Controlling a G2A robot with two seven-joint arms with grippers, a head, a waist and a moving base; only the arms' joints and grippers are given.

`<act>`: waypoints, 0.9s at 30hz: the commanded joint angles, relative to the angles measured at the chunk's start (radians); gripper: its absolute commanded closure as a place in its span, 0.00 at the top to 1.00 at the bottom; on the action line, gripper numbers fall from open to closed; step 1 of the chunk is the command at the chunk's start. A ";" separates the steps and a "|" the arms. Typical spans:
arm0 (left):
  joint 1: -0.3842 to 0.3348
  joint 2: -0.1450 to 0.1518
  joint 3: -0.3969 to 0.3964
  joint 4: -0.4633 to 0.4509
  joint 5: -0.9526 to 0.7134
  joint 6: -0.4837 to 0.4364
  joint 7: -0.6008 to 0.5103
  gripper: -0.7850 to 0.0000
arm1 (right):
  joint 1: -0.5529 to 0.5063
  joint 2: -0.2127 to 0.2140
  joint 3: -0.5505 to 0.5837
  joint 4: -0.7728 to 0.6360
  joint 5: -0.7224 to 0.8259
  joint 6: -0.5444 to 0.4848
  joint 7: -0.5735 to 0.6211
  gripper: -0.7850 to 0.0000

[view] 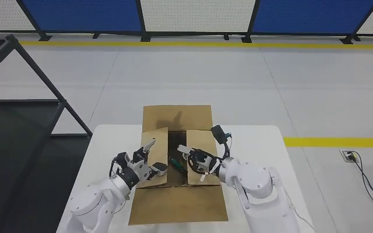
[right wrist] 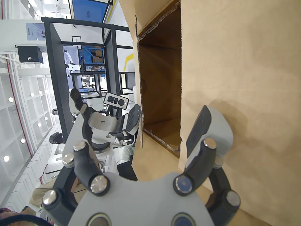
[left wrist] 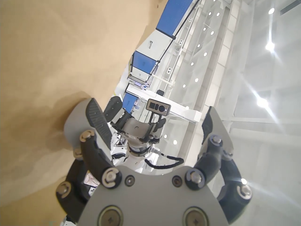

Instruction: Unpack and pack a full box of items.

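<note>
- White surface (view: 256,140) in the top view stands on a pale floor crossed by yellow lines (view: 326,141). Blue and white partition panels (view: 81,14) close the far end, and a black metal frame (view: 35,76) stands off to the robot's left.
- Mid-surface sits the cardboard box (view: 178,116), its far and near flaps laid outward. The left flap (view: 156,145) and the right flap (view: 201,143) cover most of the opening, leaving a narrow dark gap (view: 176,143) between them. A small green item (view: 175,162) shows in that gap, too small to tell what it is.
- The left gripper (view: 152,157) is at the left flap and the right gripper (view: 187,161) at the right flap's inner edge, so the two are near each other across the gap.
- Left wrist view: the left gripper (left wrist: 152,110) has its jaws spread wide with nothing between them. The back of one finger (left wrist: 76,123) is close against the brown left flap (left wrist: 58,59), which blocks sight of the box's inside. The right gripper (left wrist: 138,118) shows farther off beyond the jaws, before blue panels and a bright ceiling.
- Right wrist view: the right gripper (right wrist: 141,118) has its jaws parted and holds nothing. One finger (right wrist: 209,128) rests on the face of the right flap (right wrist: 235,71), just beside its cut edge. Through the gap (right wrist: 160,83) show bare brown inner walls. Past the left flap's edge is the left gripper (right wrist: 105,118), jaws apart, with the black frame (right wrist: 54,71) behind it.
</note>
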 commanded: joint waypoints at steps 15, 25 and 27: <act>-0.006 0.002 0.056 0.028 0.110 -0.047 0.061 1.00 | -0.004 0.023 -0.023 0.030 -0.009 0.011 -0.008 1.00; 0.005 0.002 0.072 0.036 0.128 -0.057 0.069 1.00 | -0.005 0.036 -0.041 0.033 -0.012 0.013 -0.002 1.00; 0.008 0.002 0.073 0.035 0.129 -0.058 0.072 1.00 | -0.006 0.039 -0.043 0.032 -0.009 0.016 -0.004 1.00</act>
